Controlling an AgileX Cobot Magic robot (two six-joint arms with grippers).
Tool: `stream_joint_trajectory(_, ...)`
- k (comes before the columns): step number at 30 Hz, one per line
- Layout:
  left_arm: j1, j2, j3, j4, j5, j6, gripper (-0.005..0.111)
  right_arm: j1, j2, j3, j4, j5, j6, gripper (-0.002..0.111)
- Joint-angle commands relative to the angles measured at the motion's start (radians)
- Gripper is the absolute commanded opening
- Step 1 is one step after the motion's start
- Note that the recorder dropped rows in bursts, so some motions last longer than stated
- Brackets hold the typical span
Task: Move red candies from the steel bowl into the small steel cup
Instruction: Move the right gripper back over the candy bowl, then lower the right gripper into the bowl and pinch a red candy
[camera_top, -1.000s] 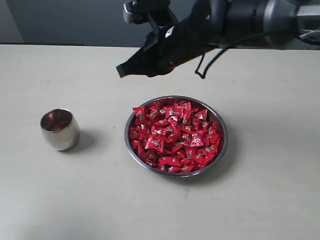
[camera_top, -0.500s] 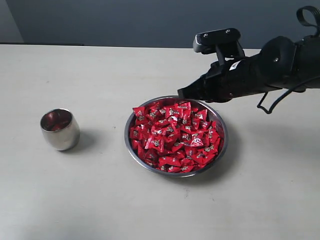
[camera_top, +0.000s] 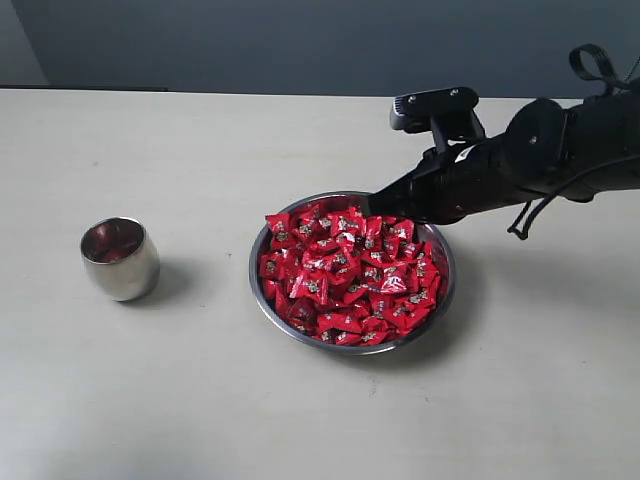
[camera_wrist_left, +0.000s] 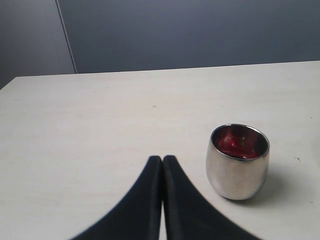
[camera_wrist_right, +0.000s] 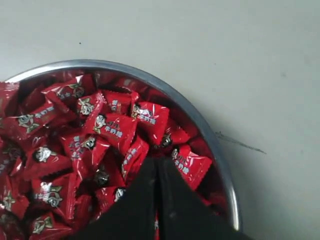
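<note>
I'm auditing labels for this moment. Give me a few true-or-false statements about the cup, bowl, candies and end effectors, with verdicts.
1. The right end effector is shut, its tip over the red candies near the rim of the steel bowl. True.
2. The small steel cup lies on its side. False: it stands upright.
3. The left end effector is shut and holds nothing. True.
4. The cup touches the bowl. False: they stand apart, with bare table between them.
5. The cup is empty. False: red shows inside it, seemingly candies.
</note>
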Motion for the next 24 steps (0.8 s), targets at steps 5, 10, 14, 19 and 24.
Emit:
stream_joint_trajectory(5, 0.001, -0.004, 0.004, -0.002, -0.002, -0.002, 0.000, -0.005, 0.025, -0.087, 0.004, 0.118, -0.006, -0.001)
stream_joint_trajectory(10, 0.001, -0.004, 0.004, -0.002, -0.002, -0.002, 0.000, -0.005, 0.052, -0.142, 0.001, 0.195, -0.006, -0.001)
stream_joint_trajectory(14, 0.001, -0.004, 0.004, -0.002, -0.002, -0.002, 0.000, -0.005, 0.080, -0.168, 0.001, 0.226, -0.006, -0.001)
stream_joint_trajectory(19, 0.001, -0.004, 0.004, -0.002, -0.002, -0.002, 0.000, -0.005, 0.130, -0.220, -0.002, 0.315, -0.008, -0.001)
stream_joint_trajectory(24, 0.001, -0.004, 0.004, -0.002, -0.002, -0.002, 0.000, -0.005, 0.134, -0.243, -0.043, 0.327, -0.008, 0.004)
